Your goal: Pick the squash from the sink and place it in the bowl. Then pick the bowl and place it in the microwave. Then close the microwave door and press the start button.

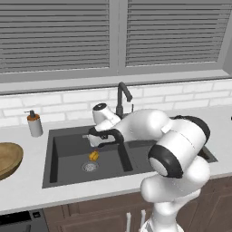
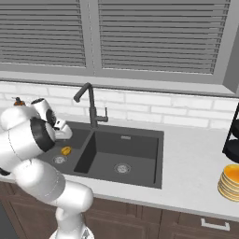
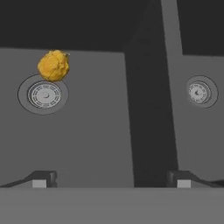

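**Gripper spread over the left basin, squash lying free by the drain**

In the hand view, the two dark fingertips (image 3: 43,179) stand wide apart at the bottom of the picture, and nothing is between them. The gripper (image 3: 111,179) is spread and holds nothing. It looks down on the dark grey sink (image 3: 87,144), with the ridge between the two basins running under it.

Further along the floor of one basin lies the squash (image 3: 53,65). It touches the rim of the round metal drain (image 3: 43,95) on the side away from the fingertips. The squash looks like a rounded lump; a long axis I cannot tell, but a small dark point sticks out on its upper right side in this view. It is well apart from the fingertips.

From the left base view, the white arm bends over the sink and the gripper (image 1: 94,136) hangs above the left basin, with the squash (image 1: 94,156) just below it and the drain (image 1: 90,166) in front of the squash. The wooden bowl (image 1: 9,158) stands on the counter (image 1: 27,190) to the left of the sink, cut off by the picture's edge.

Behind the sink rises the tall dark faucet (image 1: 121,97), and a soap dispenser (image 1: 34,123) stands at the back of the counter, near the white tile wall.
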Robot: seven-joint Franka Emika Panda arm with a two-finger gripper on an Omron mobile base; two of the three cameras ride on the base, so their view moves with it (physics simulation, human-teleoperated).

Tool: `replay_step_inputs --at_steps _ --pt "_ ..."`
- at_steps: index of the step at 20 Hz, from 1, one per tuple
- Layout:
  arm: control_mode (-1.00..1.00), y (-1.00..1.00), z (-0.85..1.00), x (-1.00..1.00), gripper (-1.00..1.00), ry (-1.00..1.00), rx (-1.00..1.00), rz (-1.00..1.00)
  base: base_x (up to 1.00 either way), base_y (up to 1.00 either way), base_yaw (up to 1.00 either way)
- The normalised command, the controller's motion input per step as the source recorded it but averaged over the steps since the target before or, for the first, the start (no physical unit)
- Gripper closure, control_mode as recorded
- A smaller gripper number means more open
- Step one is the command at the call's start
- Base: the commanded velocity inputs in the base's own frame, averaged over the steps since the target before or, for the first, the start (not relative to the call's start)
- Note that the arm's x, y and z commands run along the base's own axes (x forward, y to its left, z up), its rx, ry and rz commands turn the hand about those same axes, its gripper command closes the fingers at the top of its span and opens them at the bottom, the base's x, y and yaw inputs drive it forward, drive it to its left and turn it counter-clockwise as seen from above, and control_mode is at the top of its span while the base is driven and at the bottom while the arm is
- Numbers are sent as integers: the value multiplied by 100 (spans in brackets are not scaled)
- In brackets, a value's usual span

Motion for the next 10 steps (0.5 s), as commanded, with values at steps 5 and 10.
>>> replay_step_inputs --at_steps 5,10 --pt "-100 1 -39 21 -100 5 0 0 0 0 0" --pt "-100 15 -35 16 -100 0 0 0 0 0 0"
